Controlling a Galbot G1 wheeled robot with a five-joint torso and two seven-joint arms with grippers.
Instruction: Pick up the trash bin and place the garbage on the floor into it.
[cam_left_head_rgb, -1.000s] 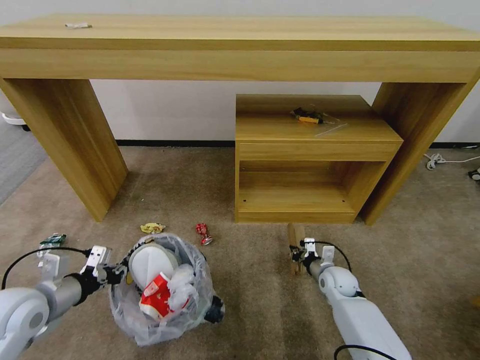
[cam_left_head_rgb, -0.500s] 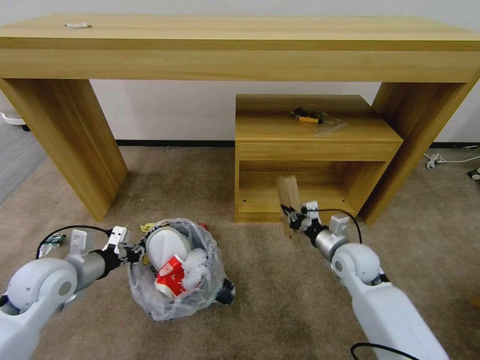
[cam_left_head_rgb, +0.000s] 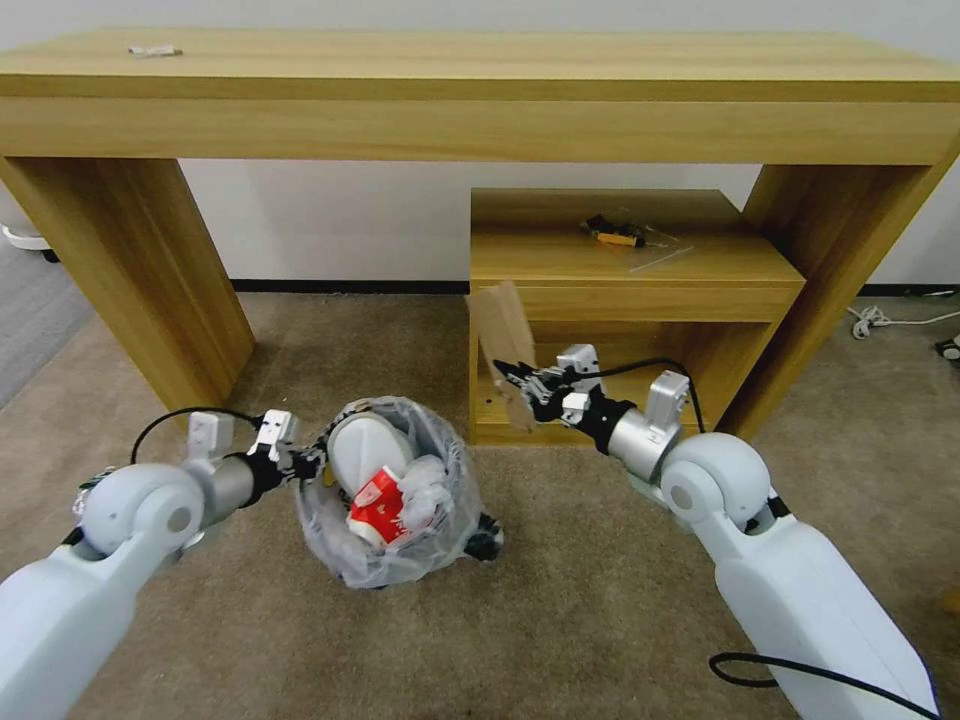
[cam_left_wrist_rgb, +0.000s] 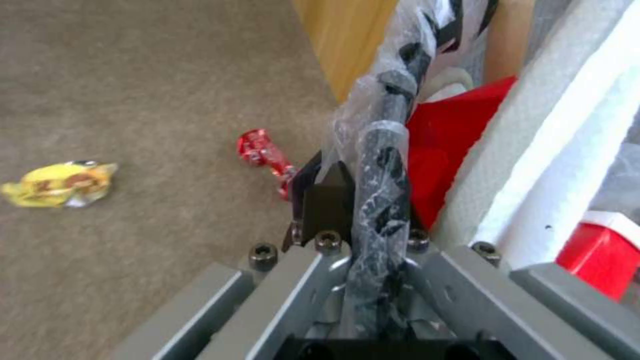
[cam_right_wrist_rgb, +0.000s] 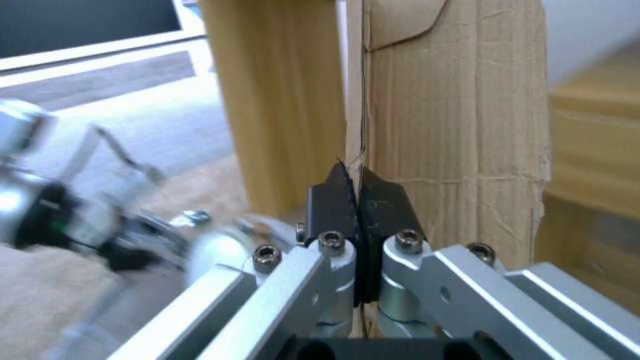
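**Both grippers loaded beside the low shelf**

Open beige floor (cam_left_head_rgb: 560, 600) lies in front of the robot; the small wooden shelf unit (cam_left_head_rgb: 620, 300) stands close behind the right arm. The left gripper (cam_left_head_rgb: 305, 462) is clamped on the rim of the trash bin (cam_left_head_rgb: 400, 540) — the bin hangs tilted, a white slipper (cam_left_head_rgb: 365, 450) inside. The right gripper (cam_left_head_rgb: 520, 380) pinches a cardboard strip (cam_left_head_rgb: 503, 340), upright, just beside and above the bin. A red wrapper (cam_left_wrist_rgb: 263, 152) and a yellow wrapper (cam_left_wrist_rgb: 57, 182) lie on the carpet.

No words, numbers or brand names can be read; the black marks on the clear plastic bag liner (cam_left_wrist_rgb: 390, 165) and the print on the red paper cup (cam_left_head_rgb: 378, 505) stay illegible
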